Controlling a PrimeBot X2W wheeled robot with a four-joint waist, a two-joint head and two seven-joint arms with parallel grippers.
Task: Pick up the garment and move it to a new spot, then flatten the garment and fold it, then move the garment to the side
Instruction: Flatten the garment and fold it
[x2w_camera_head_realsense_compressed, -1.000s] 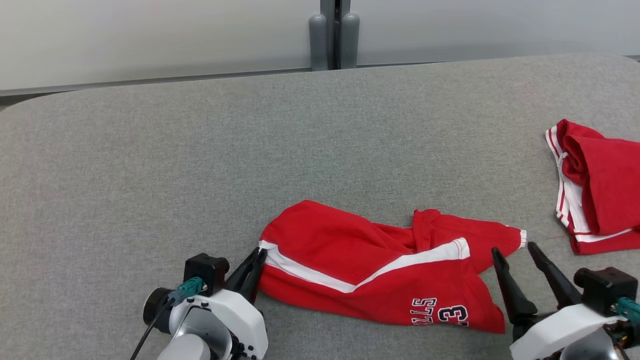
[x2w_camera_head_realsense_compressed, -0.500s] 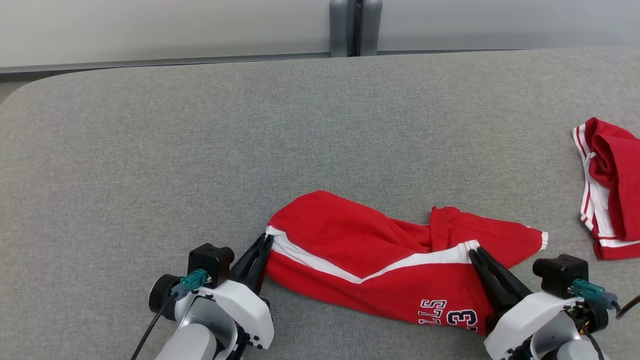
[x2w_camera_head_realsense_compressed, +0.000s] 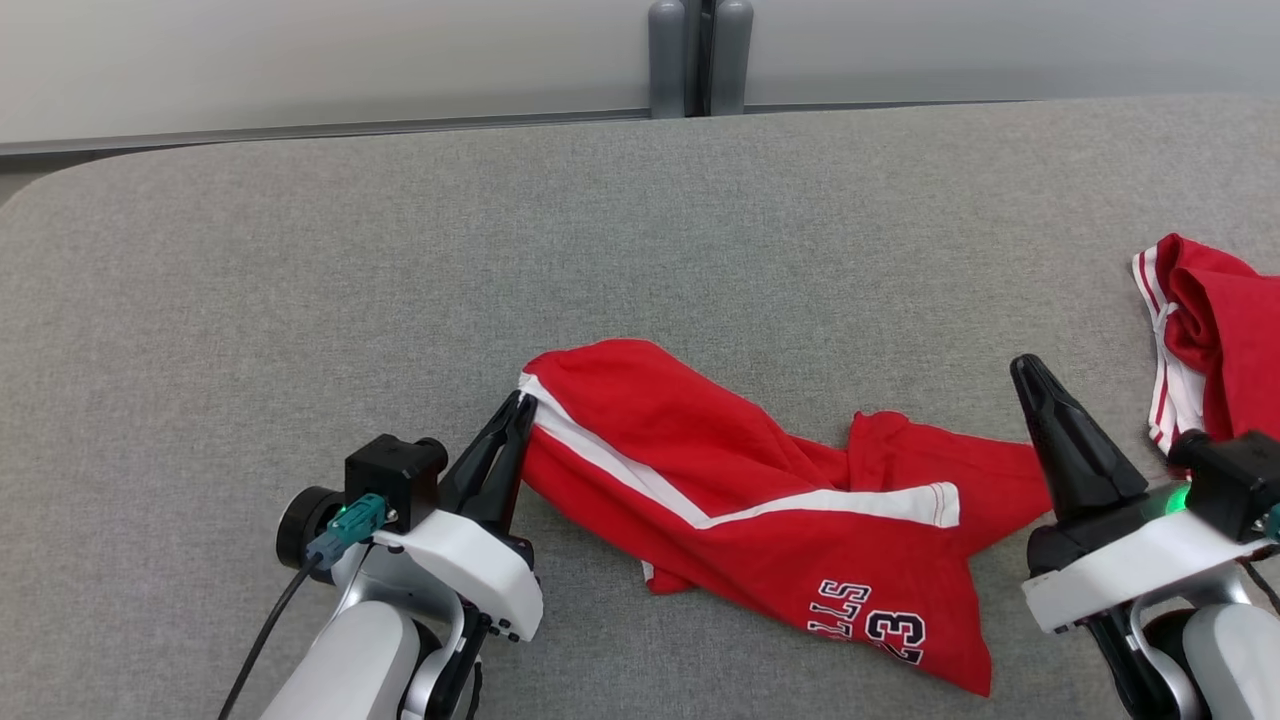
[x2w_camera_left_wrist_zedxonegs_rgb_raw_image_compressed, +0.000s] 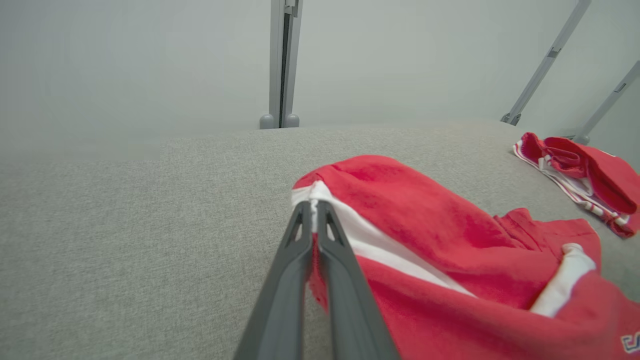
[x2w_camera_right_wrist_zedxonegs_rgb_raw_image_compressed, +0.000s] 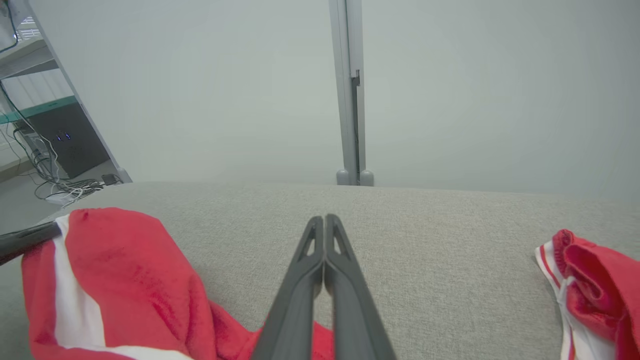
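The garment (x2w_camera_head_realsense_compressed: 720, 470) is red with a white stripe and dark lettering, and it lies crumpled on the grey table (x2w_camera_head_realsense_compressed: 400, 250). My left gripper (x2w_camera_head_realsense_compressed: 518, 405) is shut on the garment's left corner at the white stripe, which the left wrist view shows pinched between the fingertips (x2w_camera_left_wrist_zedxonegs_rgb_raw_image_compressed: 314, 205). My right gripper (x2w_camera_head_realsense_compressed: 1025, 368) stands shut over the garment's right end with its tips free of the cloth. In the right wrist view its closed fingers (x2w_camera_right_wrist_zedxonegs_rgb_raw_image_compressed: 325, 218) hold nothing, and the garment (x2w_camera_right_wrist_zedxonegs_rgb_raw_image_compressed: 125, 260) lies below and to the left.
A second red and white garment (x2w_camera_head_realsense_compressed: 1220, 320) lies bunched at the table's right edge, close to my right wrist. A grey post (x2w_camera_head_realsense_compressed: 700, 60) stands behind the table's far edge, against a pale wall. Bare grey table stretches to the left and back.
My right gripper closed at the garment's stripe, then came up and to the right with nothing in it. The left gripper kept its hold and drew the corner up the view.
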